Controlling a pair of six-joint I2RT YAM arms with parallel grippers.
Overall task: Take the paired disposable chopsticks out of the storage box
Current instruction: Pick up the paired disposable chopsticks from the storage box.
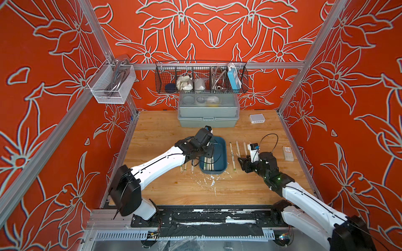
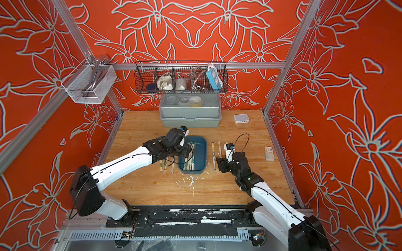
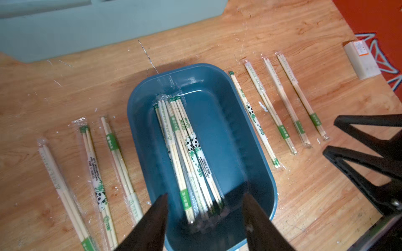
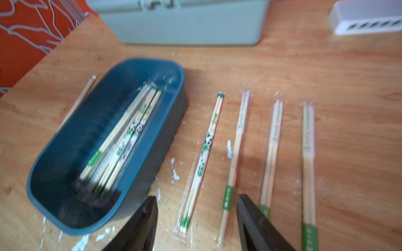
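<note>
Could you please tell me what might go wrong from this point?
The left gripper has open jaws straddling the whole overlapping bundle of chopsticks in the storage box, so closing may grab several pairs at once or drag the box. The right gripper, open, hovers over the pairs laid out on the table and could scatter them.

You've got bare counter (image 1: 185,191) in front of the storage box (image 1: 220,150) (just white flecks (image 1: 212,181) there). Rows of chopsticks (image 3: 250,111) crowd both its sides, the grey-green lidded box (image 1: 207,117) closes off the back, and the storage box's right half lies free.
</note>
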